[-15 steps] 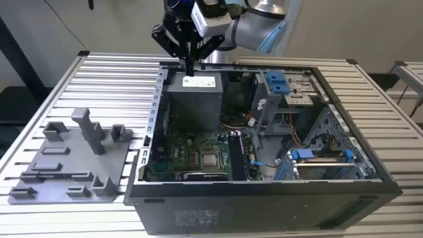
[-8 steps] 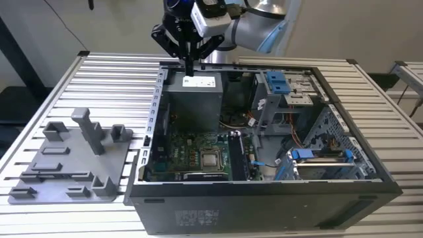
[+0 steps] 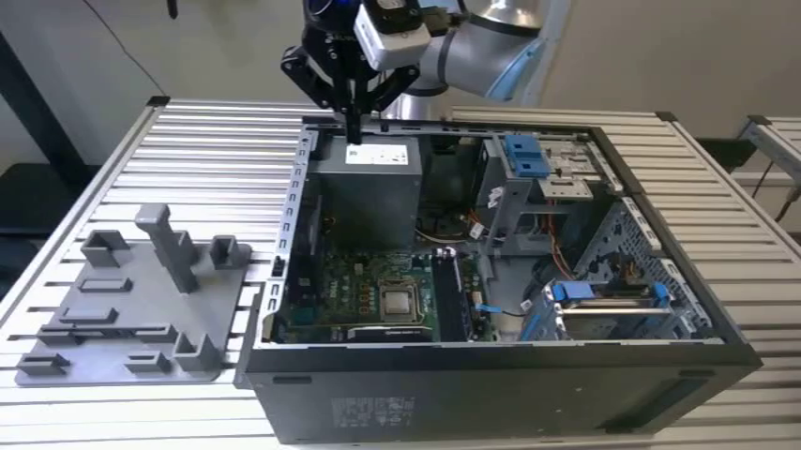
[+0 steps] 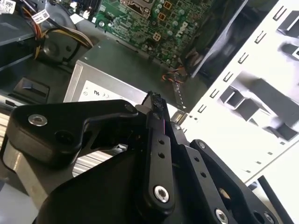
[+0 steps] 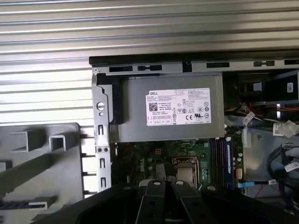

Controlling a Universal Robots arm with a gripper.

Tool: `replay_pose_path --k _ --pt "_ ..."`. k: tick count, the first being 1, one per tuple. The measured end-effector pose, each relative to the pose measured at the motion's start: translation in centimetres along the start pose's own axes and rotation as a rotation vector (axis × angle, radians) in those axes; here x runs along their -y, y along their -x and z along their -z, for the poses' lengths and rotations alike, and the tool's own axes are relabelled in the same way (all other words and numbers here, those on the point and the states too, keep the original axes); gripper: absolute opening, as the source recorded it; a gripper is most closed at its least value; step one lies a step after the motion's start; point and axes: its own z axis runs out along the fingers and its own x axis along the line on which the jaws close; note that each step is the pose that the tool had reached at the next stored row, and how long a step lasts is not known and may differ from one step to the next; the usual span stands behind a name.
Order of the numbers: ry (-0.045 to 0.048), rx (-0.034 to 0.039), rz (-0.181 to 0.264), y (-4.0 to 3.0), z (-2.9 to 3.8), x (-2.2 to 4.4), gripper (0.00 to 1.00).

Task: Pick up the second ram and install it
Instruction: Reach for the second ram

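Gripper [image 3: 355,131], upper centre of the exterior view, fingers pressed together with nothing between them, hanging above the power supply [image 3: 366,192]; second ram [image 5: 229,156] still in the grey holder tray left of the case, installation not yet begun.
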Motion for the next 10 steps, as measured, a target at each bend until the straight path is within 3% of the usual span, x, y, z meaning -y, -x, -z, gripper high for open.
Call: replay_pose_path --k 10 --pt "0.0000 -0.0018 0.000 -1.44 0.00 0.10 0.11"
